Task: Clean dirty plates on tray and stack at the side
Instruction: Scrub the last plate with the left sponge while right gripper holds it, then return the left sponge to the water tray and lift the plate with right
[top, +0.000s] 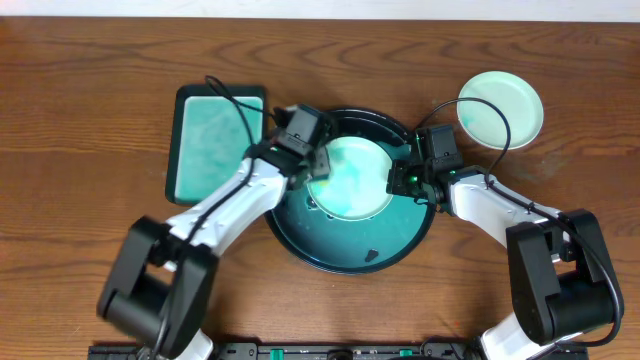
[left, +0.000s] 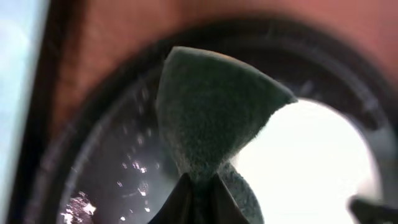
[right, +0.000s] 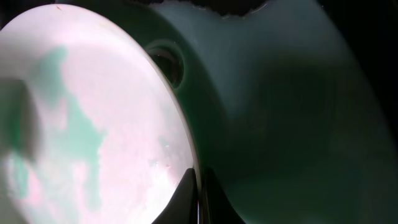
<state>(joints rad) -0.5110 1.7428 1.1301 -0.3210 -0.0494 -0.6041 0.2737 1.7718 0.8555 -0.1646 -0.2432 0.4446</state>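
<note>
A pale plate (top: 352, 178) with teal smears sits tilted in the large round black-rimmed tray (top: 300, 240). My right gripper (top: 402, 180) is shut on its right rim; the wrist view shows the fingers (right: 200, 186) pinching the plate's edge (right: 93, 124). My left gripper (top: 312, 160) is shut on a dark green sponge (left: 211, 106) and holds it at the plate's left edge, over the tray's wet floor (left: 118, 174). A clean mint plate (top: 500, 108) lies on the table at the right. A third plate is not in view.
A rectangular green sponge dish (top: 215, 140) with a black rim stands left of the tray. Cables run over the dish and the right plate. The wooden table (top: 80, 120) surrounds everything.
</note>
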